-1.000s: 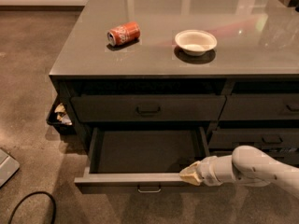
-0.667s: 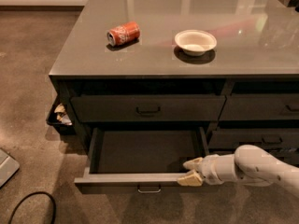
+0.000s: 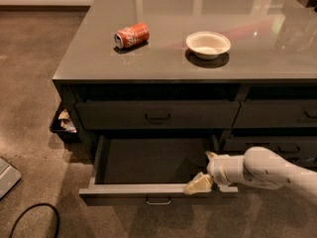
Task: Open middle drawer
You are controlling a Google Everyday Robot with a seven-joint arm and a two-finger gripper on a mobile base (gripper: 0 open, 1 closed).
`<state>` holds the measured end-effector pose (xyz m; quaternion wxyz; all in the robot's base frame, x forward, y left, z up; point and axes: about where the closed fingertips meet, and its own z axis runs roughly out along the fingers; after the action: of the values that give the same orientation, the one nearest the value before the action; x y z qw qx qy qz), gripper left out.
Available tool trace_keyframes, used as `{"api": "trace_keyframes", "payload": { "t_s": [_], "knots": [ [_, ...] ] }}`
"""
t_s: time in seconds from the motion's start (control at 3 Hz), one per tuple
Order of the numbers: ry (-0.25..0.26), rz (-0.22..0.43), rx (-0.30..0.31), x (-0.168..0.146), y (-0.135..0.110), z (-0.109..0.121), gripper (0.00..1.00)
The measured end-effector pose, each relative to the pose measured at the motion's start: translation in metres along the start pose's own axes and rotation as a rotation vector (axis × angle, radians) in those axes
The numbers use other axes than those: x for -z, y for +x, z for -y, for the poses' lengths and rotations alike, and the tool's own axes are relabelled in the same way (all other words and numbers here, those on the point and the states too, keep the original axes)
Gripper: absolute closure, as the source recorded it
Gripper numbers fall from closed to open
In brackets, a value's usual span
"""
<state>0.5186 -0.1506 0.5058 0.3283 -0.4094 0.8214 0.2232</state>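
Observation:
The middle drawer (image 3: pixel 148 160) of the dark charcoal cabinet stands pulled out, and its shallow dark inside is empty. Its front rim (image 3: pixel 138 188) and small pull handle (image 3: pixel 158 201) face me. My gripper (image 3: pixel 205 170) is at the right end of the drawer front, on the white arm (image 3: pixel 267 172) that comes in from the right. It is open. One tan finger (image 3: pixel 199 184) rests on the front rim and the other (image 3: pixel 212 155) points over the drawer's inside. It holds nothing.
The drawer above (image 3: pixel 157 114) is shut. More shut drawers (image 3: pixel 292 114) lie to the right. On the grey countertop (image 3: pixel 89 58) lie a tipped red soda can (image 3: pixel 132 35) and a white bowl (image 3: pixel 208 44). A bin with trash (image 3: pixel 63 123) stands at the cabinet's left, and a black cable (image 3: pixel 29 217) lies on the floor.
The gripper's fingers have spread apart at the drawer's front rim. The drawer has stayed pulled out in the same place.

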Motion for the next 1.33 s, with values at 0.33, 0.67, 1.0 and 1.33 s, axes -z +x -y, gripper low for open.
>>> {"api": "trace_keyframes", "payload": {
  "t_s": [0.33,0.67,1.0,1.33],
  "knots": [
    [0.030,-0.018,-0.058,-0.030,-0.002,0.025,0.19],
    [0.037,-0.037,-0.132,-0.060,0.001,0.042,0.42],
    [0.027,-0.061,-0.176,-0.084,0.009,0.048,0.65],
    [-0.010,-0.088,-0.187,-0.099,0.024,0.042,0.89]
  ]
}}
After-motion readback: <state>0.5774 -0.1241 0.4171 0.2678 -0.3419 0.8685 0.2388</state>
